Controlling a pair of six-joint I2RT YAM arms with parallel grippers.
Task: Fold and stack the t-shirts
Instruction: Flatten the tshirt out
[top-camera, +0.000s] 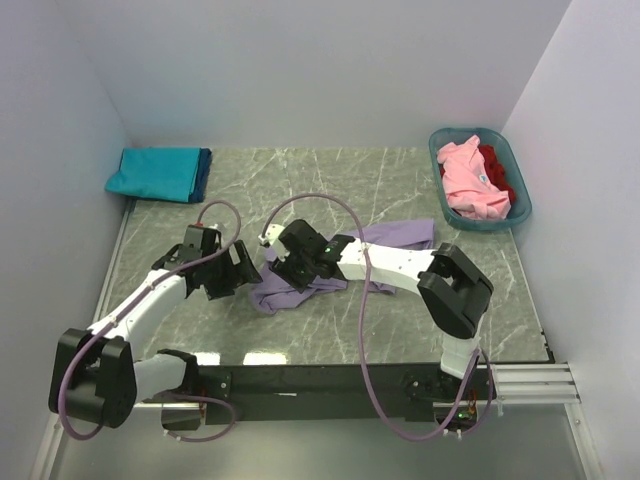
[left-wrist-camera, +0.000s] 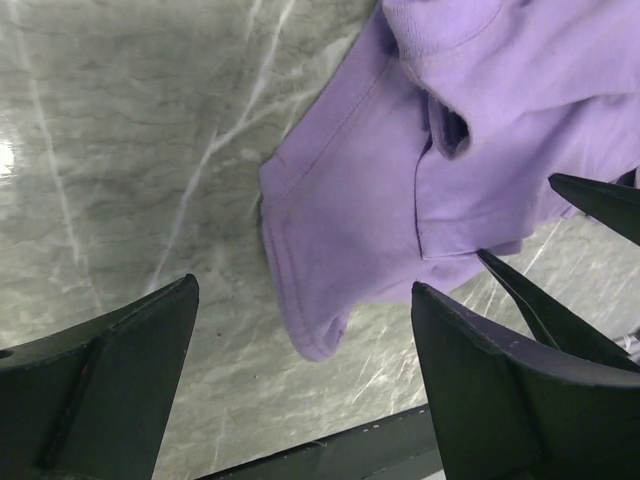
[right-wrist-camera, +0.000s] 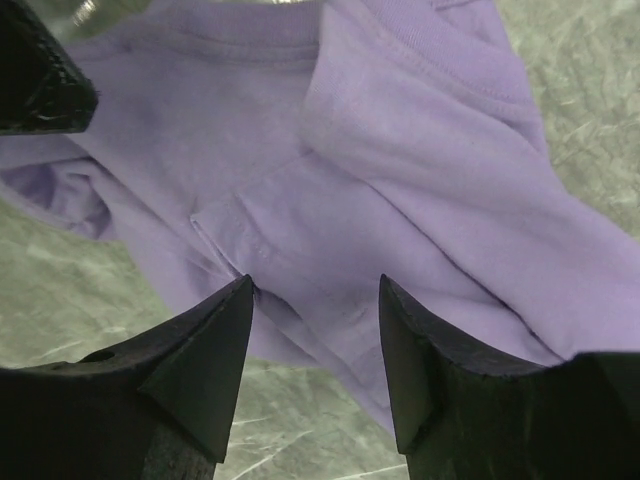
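A crumpled lavender t-shirt (top-camera: 300, 292) lies in the middle of the table, with part of it reaching right under the right arm (top-camera: 405, 236). My left gripper (top-camera: 243, 272) is open at the shirt's left edge. In the left wrist view its jaws (left-wrist-camera: 305, 292) straddle a hem corner of the shirt (left-wrist-camera: 400, 180). My right gripper (top-camera: 281, 262) is open just above the same bunch. In the right wrist view its jaws (right-wrist-camera: 315, 287) straddle a fold of the cloth (right-wrist-camera: 400, 170). A folded teal shirt (top-camera: 155, 172) lies on a dark blue one (top-camera: 205, 172) at the back left.
A teal-blue plastic basket (top-camera: 520, 215) at the back right holds a pink shirt (top-camera: 468, 182) and a red one (top-camera: 497, 166). White walls close the table on three sides. The two grippers are close together over the lavender shirt.
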